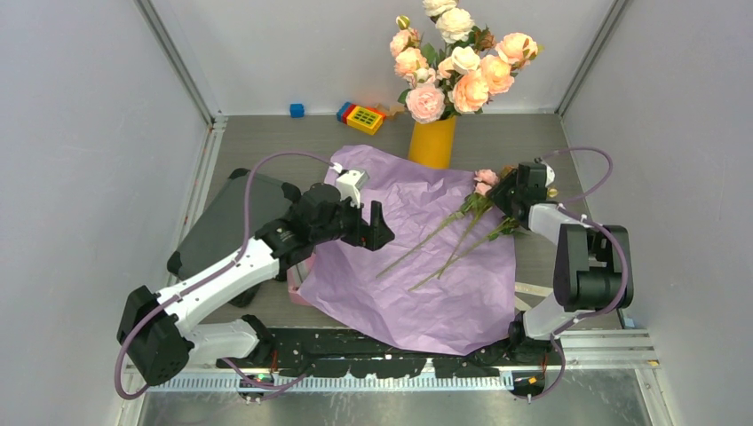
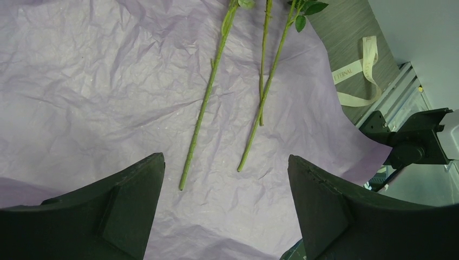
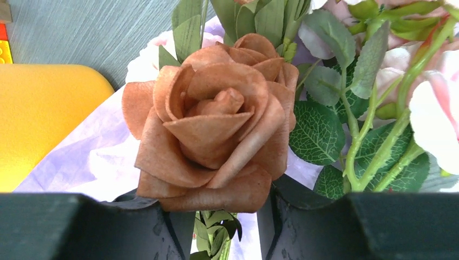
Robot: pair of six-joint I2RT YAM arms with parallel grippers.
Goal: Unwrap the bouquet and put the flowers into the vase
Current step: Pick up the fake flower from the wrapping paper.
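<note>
Our right end effector (image 3: 219,214) sits narrow around the brown rose (image 3: 214,124) stem; we cannot tell if it grips. Our left end effector (image 2: 225,162) hangs wide over the paper (image 2: 97,81). The flowers (image 1: 462,229) lie centre-right, the vase (image 1: 432,142) upper centre.

Grey wood-grain table (image 1: 266,142): lilac paper (image 1: 417,293) centre; yellow vase (image 1: 432,142) upper centre; blue block (image 1: 297,110), toy bricks (image 1: 362,117) to vase's left; beige ribbon (image 1: 533,288) right.

A rusty brown rose (image 3: 216,122) fills the view just above my jaws, its leafy stem (image 3: 212,238) running down into the gap between them with room either side. Yellow vase (image 3: 43,124) at the left edge, lilac paper (image 3: 81,157) underneath, pink rose (image 3: 438,119) at the right edge.
</note>
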